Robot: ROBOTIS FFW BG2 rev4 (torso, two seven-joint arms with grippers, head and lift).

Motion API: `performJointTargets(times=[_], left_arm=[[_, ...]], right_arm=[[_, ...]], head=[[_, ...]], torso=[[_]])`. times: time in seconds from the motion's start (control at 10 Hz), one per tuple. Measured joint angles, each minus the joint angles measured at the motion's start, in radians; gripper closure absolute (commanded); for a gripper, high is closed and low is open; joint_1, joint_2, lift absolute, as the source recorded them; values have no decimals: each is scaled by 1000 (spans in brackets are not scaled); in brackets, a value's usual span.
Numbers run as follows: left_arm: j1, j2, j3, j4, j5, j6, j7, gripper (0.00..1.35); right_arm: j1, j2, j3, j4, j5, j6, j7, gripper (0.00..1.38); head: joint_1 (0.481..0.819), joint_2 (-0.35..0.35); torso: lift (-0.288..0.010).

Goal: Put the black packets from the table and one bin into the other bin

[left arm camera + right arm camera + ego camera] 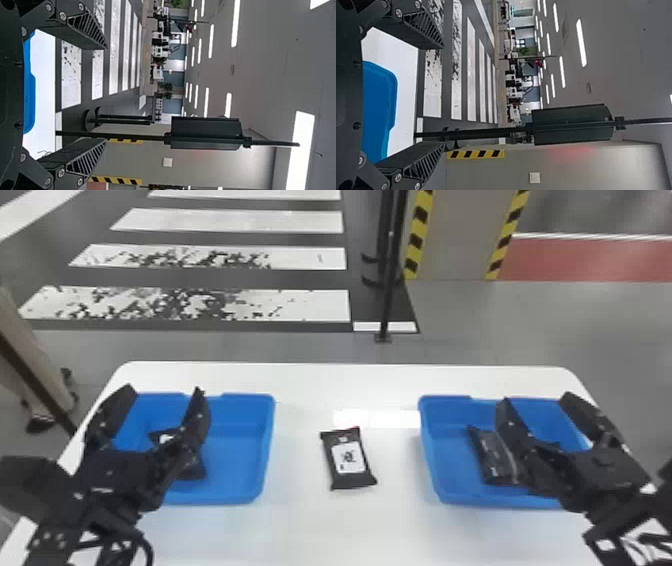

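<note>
The left gripper [165, 389] showed over the left bin [237, 465], and its two fingers stood wide from each other. The right gripper [536, 399] was equally wide, and it showed over the right bin [450, 465]. Under the left hand, inside its bin, there was a dark packet [195, 470], partly hidden by the finger. Under the right hand, inside the other bin, lay black contents [494, 457]; how many packets these were, I could not tell. Between the two hands, well apart from both, one black packet with white label [349, 460] was lying flat on the white table [300, 390]. The table had rounded far corners and a bright reflection near the right bin.

Beyond the hands and the table came the grey floor [240, 347], then a thin black pole [387, 295] and worn white stripes [300, 305]. Ahead of the right hand stood a grey column [460, 240] with yellow-black edges. Much farther, a green plant [524, 50] and long ceiling lamps [581, 43] could be seen.
</note>
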Motion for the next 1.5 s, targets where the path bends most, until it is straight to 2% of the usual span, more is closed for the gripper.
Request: performJointTargets(times=[0.7,0.9,1.2,1.4,1.5], left_arm=[[0,0,-1,0,3,2,0,209],[0,0,-2,0,4,2,0,209],[-1,1,-7,0,5,6,0,209],[-3,2,-9,0,5,9,0,211],[-4,3,-11,0,5,12,0,209]], right_arm=[[7,4,0,5,-17,-33,-17,163],[7,3,0,-2,3,-32,-17,163],[-6,3,5,-31,22,42,-16,163],[-61,-15,64,-37,48,114,-5,160],[-111,-25,100,-23,68,167,24,159]], head=[[695,-25],[695,-24],[695,-20],[695,16],[695,42]], torso=[[-110],[-110],[-110],[-110],[-110]])
